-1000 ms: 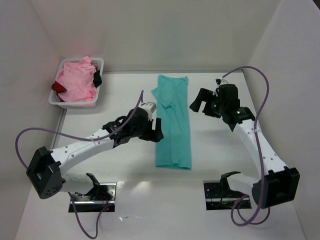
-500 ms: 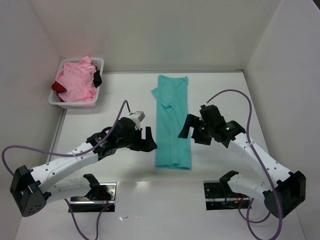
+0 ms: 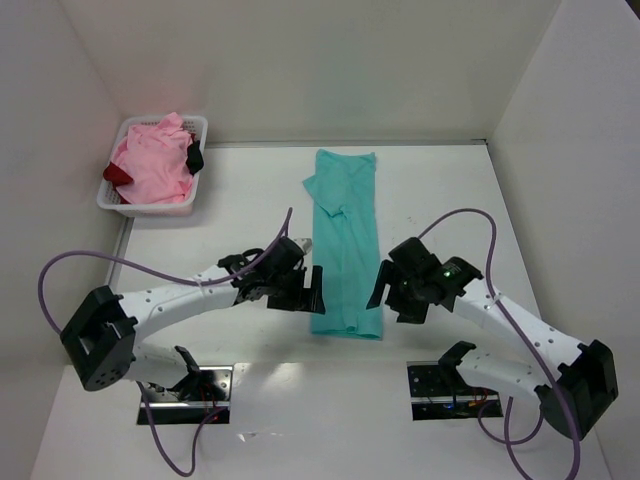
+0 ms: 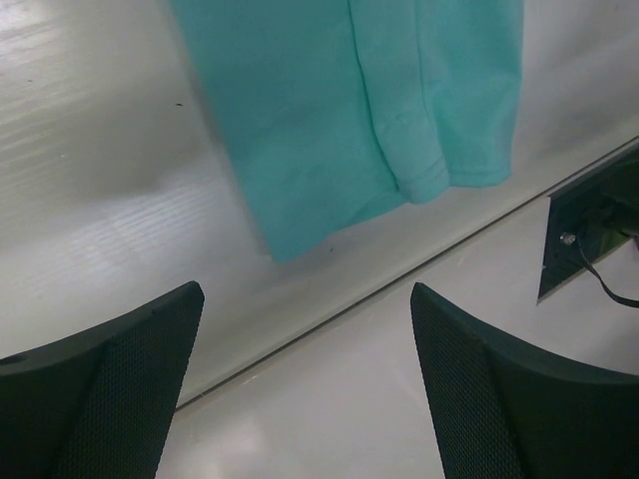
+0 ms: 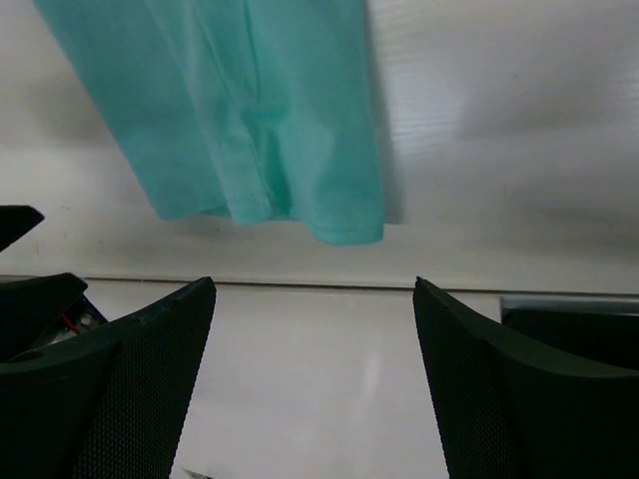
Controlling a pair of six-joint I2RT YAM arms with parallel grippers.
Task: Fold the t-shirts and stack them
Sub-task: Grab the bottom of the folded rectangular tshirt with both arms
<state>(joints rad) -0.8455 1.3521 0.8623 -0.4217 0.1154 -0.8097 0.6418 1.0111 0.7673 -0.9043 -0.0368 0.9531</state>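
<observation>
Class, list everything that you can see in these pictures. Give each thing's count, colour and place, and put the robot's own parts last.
teal t-shirt: one, teal, folded into a long strip in the middle of the table
pink t-shirt: one, light pink, crumpled in the basket
dark red t-shirt: one, dark red, showing at the basket's left side
dark item: one, black, at the basket's right side; cannot tell what it is
basket: one, white lattice, far left corner
table: one, white
base plates: two, metal, near edge
left claw: one, black, open, left of the teal t-shirt's near end
right claw: one, black, open, right of that end
</observation>
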